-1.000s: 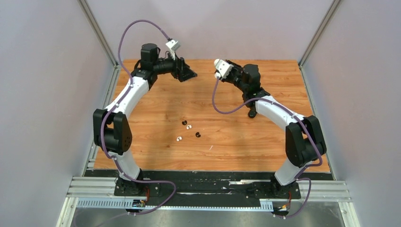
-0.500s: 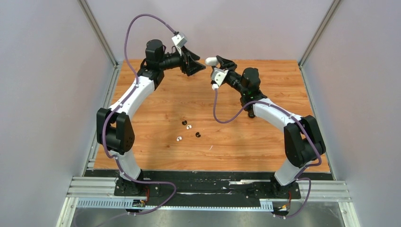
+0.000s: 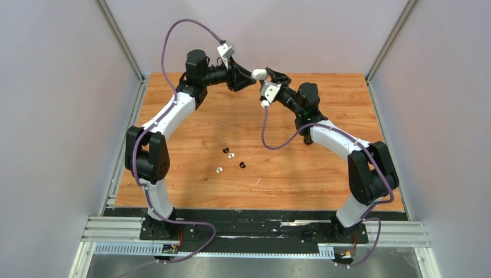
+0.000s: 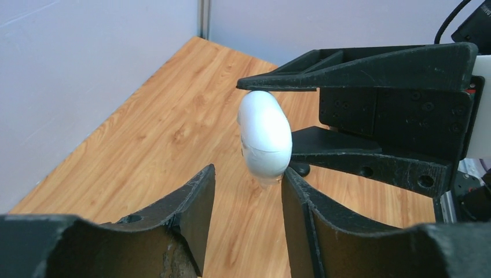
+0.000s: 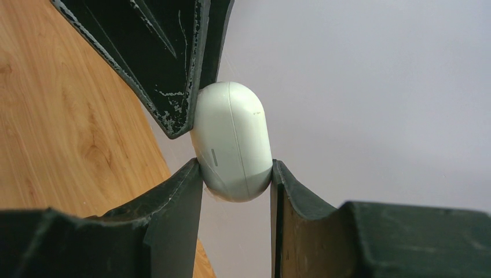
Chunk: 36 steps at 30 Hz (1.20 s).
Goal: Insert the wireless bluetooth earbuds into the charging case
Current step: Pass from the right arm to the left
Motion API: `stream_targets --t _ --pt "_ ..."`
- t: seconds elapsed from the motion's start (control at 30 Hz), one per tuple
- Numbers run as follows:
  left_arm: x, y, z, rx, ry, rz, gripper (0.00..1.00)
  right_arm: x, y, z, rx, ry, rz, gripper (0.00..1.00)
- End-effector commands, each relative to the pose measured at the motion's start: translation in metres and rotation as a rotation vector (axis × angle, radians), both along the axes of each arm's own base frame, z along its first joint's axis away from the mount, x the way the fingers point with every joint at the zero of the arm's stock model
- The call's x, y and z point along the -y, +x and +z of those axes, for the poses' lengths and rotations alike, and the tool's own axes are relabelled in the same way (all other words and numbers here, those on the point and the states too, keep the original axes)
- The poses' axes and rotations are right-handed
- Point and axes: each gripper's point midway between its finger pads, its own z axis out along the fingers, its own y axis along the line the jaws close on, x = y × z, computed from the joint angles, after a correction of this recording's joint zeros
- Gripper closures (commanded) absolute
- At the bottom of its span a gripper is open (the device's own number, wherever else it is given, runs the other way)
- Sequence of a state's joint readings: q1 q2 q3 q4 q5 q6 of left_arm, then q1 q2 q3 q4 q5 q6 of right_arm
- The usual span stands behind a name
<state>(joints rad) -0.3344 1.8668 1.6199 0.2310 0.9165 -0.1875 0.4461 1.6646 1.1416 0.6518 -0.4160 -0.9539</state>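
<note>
Looking down from the top view first: both arms meet high over the far edge of the table, about midway along it. The right gripper pinches the white charging case by one end, and the free end points across at the left gripper. The four earbuds, two black and two white, lie loose near the table's centre, well apart from both hands. I'd call neither arm the nearer one.

Over to the left wrist view: the case stands on end here, its long axis running straight toward this camera's own fingers. Its lower tip dips between jaws that stand apart. There's a clear gap on one side, and the other finger is just beside it or touching, too close to call. So the left gripper is open, with nothing clamped.

Now the right wrist view, and here's what the others hide. The right fingers squeeze the case firmly across its narrow width, while one left finger presses against its upper flank. The handover turns on that lined-up axis.
</note>
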Motion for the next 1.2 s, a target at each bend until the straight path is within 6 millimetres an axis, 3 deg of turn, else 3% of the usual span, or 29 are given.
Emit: stream_targets --t 0.0,0.13,0.3,0.43,0.57,0.83,1.07,1.17 --pt "0.008 -0.001 0.039 0.115 -0.054 -0.029 0.48 -0.006 -0.013 0.025 -0.001 0.054 0.052 0.96" --pt "0.01 -0.004 0.041 0.126 -0.058 -0.049 0.48 -0.008 -0.011 0.019 -0.027 0.045 0.05 0.96" --pt "0.013 -0.006 0.041 0.125 -0.066 -0.065 0.4 -0.007 -0.01 0.017 -0.051 0.056 0.042 0.96" --pt "0.015 -0.005 0.04 0.104 -0.067 -0.072 0.45 -0.003 -0.007 0.021 -0.049 0.08 0.019 0.95" --pt "0.014 -0.001 0.035 0.075 -0.07 -0.045 0.34 0.002 -0.005 0.029 -0.048 0.126 -0.01 0.95" --pt "0.016 0.003 0.026 0.031 -0.069 -0.053 0.34 0.003 -0.004 0.033 -0.049 0.15 -0.022 0.96" --pt "0.02 0.005 0.024 0.026 -0.081 -0.081 0.5 0.001 -0.004 0.031 -0.051 0.14 -0.014 0.95" --pt "0.021 0.004 0.023 0.029 -0.081 -0.093 0.64 -0.001 -0.003 0.028 -0.058 0.132 -0.01 0.95"
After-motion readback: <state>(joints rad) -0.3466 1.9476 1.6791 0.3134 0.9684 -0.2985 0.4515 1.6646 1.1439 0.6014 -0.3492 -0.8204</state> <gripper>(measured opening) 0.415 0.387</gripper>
